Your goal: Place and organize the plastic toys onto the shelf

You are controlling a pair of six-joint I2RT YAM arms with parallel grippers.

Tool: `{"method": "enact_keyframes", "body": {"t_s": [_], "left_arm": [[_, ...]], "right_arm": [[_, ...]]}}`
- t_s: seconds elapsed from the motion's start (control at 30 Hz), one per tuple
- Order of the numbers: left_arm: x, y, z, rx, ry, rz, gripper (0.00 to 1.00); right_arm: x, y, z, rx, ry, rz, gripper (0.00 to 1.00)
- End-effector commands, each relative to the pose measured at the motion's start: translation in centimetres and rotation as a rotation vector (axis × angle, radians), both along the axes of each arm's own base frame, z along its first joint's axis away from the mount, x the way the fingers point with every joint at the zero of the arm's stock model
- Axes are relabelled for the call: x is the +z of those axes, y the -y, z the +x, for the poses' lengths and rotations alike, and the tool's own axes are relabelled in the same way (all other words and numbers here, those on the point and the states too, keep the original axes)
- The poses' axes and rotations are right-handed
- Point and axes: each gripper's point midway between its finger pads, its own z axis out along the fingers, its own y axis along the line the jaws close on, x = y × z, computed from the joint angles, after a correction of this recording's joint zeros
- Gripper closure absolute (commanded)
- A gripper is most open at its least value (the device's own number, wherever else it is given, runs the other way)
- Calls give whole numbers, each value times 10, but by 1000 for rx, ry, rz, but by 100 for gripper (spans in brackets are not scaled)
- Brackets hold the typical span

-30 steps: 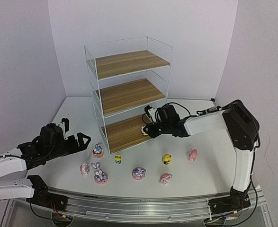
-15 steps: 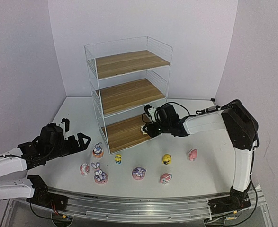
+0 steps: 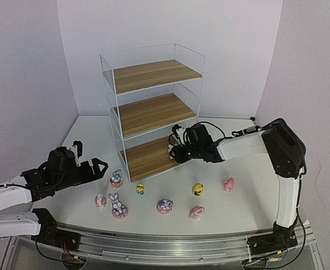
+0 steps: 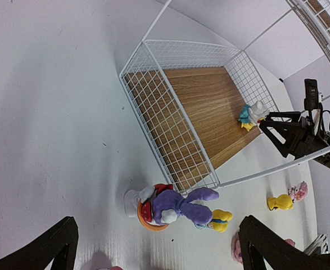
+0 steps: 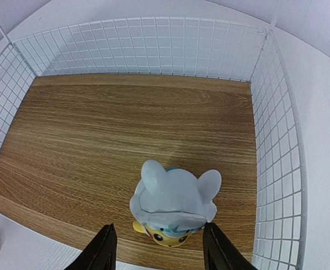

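Observation:
The white wire shelf (image 3: 109,84) stands at mid-table with three wooden boards. My right gripper (image 3: 175,152) is open at the bottom board's front right corner. Its fingers stand either side of a small yellow-faced toy with a pale eared hat (image 5: 175,203), which rests on the board (image 5: 125,124). My left gripper (image 3: 94,163) is open and empty, left of a purple bunny (image 3: 116,178). In the left wrist view that bunny (image 4: 176,205) lies between and ahead of my fingers (image 4: 269,244). Several other toys stand on the table in front of the shelf.
On the table are a small yellow toy (image 3: 140,188), a pink-white one (image 3: 100,201), a second bunny (image 3: 118,206), a purple round one (image 3: 165,206), a yellow one (image 3: 198,189) and two pink ones (image 3: 228,184) (image 3: 197,212). Wire mesh walls (image 5: 274,157) close the board's sides.
My right gripper and the small hatted toy have shifted slightly farther onto the bottom board. The left arm has not moved.

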Motion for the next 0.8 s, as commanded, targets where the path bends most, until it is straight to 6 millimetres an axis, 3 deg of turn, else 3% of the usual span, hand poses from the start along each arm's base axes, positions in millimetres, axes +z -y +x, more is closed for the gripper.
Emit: {"method": "enact_keyframes", "body": {"t_s": [0.0, 0.47, 0.77], "left_arm": [[13, 0, 5, 8, 38, 5, 1], [13, 1, 7, 6, 41, 12, 0], [17, 0, 6, 7, 49, -4, 0]], "right_arm": [[11, -4, 11, -14, 24, 22, 50], [14, -1, 10, -26, 28, 19, 50], [37, 6, 6, -47, 53, 45, 45]]}}
